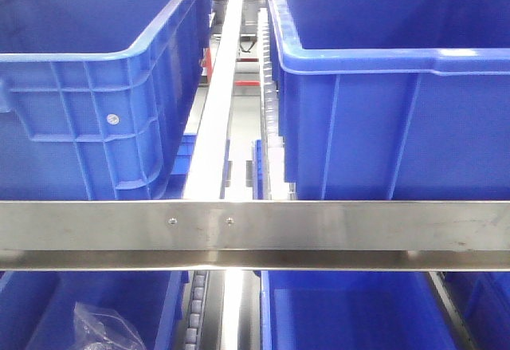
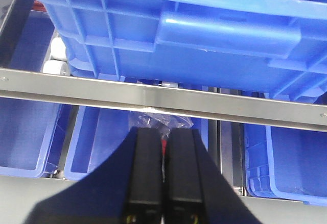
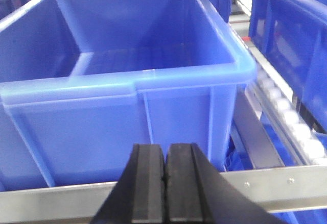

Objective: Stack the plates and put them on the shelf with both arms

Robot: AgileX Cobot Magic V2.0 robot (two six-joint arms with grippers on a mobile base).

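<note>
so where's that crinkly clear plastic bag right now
The plastic bag lies in the lower-left blue bin in the front view, below the steel rail.

- The left gripper (image 2: 162, 183) is formed of two flat, matte black rectangular fingers, with small yellowish marks at their base
- The right gripper (image 3: 164, 188) is likewise black, with ribbed inner edges
</note>
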